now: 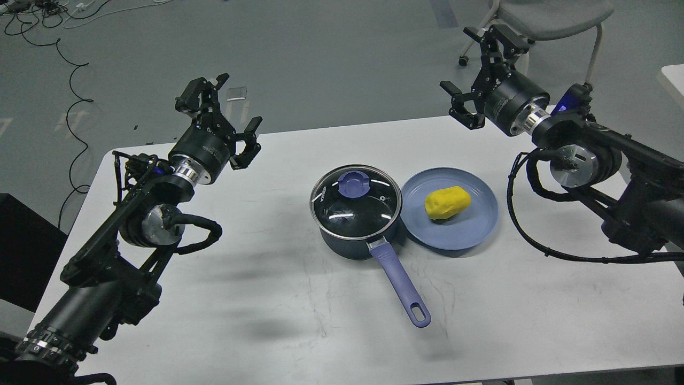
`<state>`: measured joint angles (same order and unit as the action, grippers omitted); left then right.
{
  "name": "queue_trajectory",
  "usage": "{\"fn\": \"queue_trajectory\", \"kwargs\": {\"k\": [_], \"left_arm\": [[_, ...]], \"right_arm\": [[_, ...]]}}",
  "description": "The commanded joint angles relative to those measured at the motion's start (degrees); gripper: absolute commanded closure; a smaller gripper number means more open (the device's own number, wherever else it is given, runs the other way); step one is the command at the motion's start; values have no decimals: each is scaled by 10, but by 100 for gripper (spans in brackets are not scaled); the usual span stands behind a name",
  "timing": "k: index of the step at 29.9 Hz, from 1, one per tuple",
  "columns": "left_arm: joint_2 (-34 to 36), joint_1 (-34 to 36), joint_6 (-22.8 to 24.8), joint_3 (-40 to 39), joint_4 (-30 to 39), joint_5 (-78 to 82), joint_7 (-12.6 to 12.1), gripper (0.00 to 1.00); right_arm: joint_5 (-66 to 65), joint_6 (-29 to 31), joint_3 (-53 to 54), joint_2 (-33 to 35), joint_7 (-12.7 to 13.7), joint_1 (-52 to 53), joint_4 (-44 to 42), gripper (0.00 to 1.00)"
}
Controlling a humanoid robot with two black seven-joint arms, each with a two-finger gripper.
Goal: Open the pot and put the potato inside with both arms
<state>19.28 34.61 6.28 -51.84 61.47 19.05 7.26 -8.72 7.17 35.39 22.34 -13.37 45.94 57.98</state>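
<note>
A dark pot [355, 235] with a long purple handle [399, 284] stands at the table's middle. Its glass lid [355, 201] with a purple knob [354, 185] is on it. A yellow potato [447, 202] lies on a blue plate [470, 227] just right of the pot. My left gripper [220, 116] is open and empty, raised over the table's back left, well left of the pot. My right gripper [480, 72] is open and empty, raised above the table's back edge, beyond the plate.
The white table [278, 299] carries only the pot and plate. A grey chair [550, 16] stands behind at top right. Cables [64, 59] lie on the floor at top left. A white edge [674, 80] shows at far right.
</note>
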Motion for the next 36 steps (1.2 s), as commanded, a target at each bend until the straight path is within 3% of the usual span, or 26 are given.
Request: {"fn": "queue_trajectory", "kwargs": {"k": [1,28,31,36], "left_arm": [[0,-7,0,1,0,-1,-1,2],[-2,-3,-2,2,1,9,6,2],[21,0,2,8,43,95,5,2],[44,1,-20,26,100,373,7,2]], "right_arm": [[-8,4,-8,-1,11,0,1,0],[-9,6,-31,-1,22,-6,6,0],[-9,6,-30,0,22,-7,3,0],[-8,5,-22,16,22,-11,0,0]]}}
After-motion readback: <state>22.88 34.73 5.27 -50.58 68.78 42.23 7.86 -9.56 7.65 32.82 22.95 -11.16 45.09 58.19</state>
